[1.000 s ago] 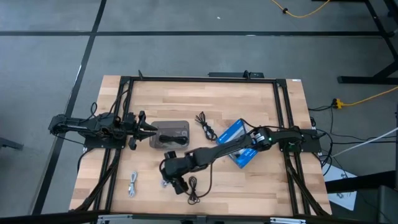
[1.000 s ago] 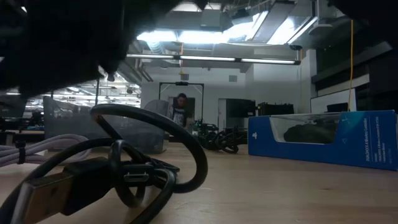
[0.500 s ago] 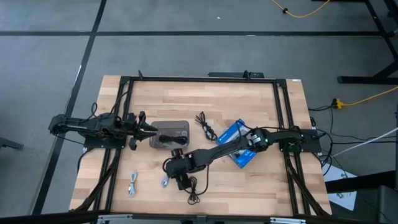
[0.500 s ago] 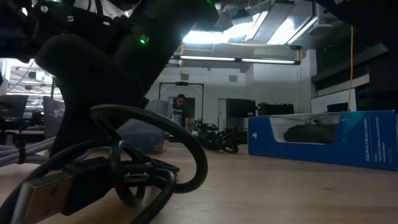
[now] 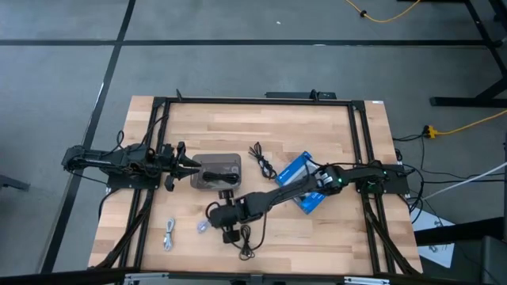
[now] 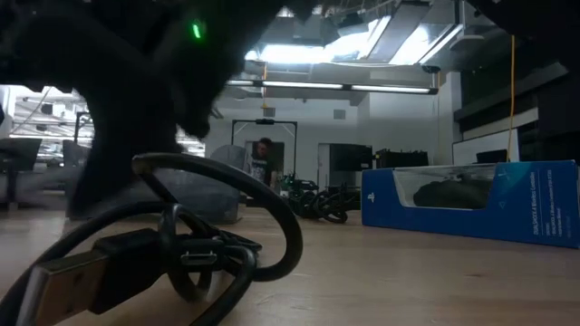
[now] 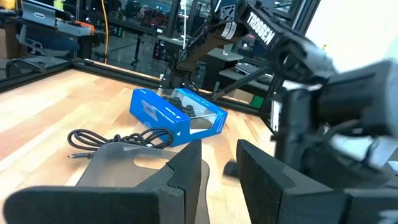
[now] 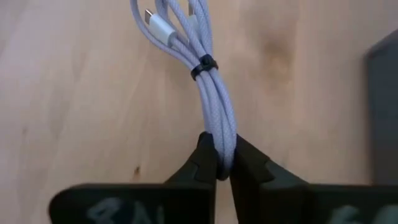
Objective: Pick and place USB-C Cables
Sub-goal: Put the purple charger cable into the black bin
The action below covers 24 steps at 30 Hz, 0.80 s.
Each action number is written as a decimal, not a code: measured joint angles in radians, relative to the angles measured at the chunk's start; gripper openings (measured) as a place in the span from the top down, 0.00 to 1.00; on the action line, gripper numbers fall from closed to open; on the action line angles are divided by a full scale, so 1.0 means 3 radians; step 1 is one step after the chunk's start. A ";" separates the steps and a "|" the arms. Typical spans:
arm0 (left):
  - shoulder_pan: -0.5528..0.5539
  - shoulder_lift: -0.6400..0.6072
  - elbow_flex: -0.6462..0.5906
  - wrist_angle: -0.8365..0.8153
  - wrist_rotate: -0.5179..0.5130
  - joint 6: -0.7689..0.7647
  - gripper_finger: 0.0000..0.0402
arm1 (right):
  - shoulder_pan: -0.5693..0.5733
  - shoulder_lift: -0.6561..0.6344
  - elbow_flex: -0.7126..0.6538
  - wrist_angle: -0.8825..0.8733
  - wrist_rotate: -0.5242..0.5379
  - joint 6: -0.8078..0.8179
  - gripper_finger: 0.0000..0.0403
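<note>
My right arm reaches far across the table from three o'clock toward seven o'clock, stretched long and low, wrist bent down near the front edge. My right gripper [image 8: 222, 167] has its two dark fingers [image 8: 200, 163] pinched tight on the light blue cable [image 8: 214, 106], nearly touching each other. My left arm lies at nine o'clock, held level and pointing toward the middle. My left gripper [image 7: 219, 163] hangs there with its fingers parted, a clear gap between them, gripping nothing.
</note>
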 joint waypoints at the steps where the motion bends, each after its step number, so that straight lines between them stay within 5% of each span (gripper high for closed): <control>1: 0.0000 0.0000 0.0000 0.0000 0.0000 0.0000 0.76 | 0.0010 0.0000 0.0092 -0.0057 0.0069 -0.0037 0.95; 11: 0.0001 0.0004 0.0000 0.0000 0.0000 0.0000 0.76 | -0.0009 -0.0446 0.0228 -0.0830 0.1578 -0.0078 0.95; 20: 0.0000 0.0004 0.0000 0.0004 0.0000 -0.0003 0.76 | -0.0464 -0.0446 0.0227 -0.0975 0.0841 0.0115 0.94; 24: 0.0001 0.0005 0.0000 0.0003 0.0000 -0.0001 0.76 | -0.0614 -0.0436 0.0222 -0.0981 0.0600 0.0193 0.80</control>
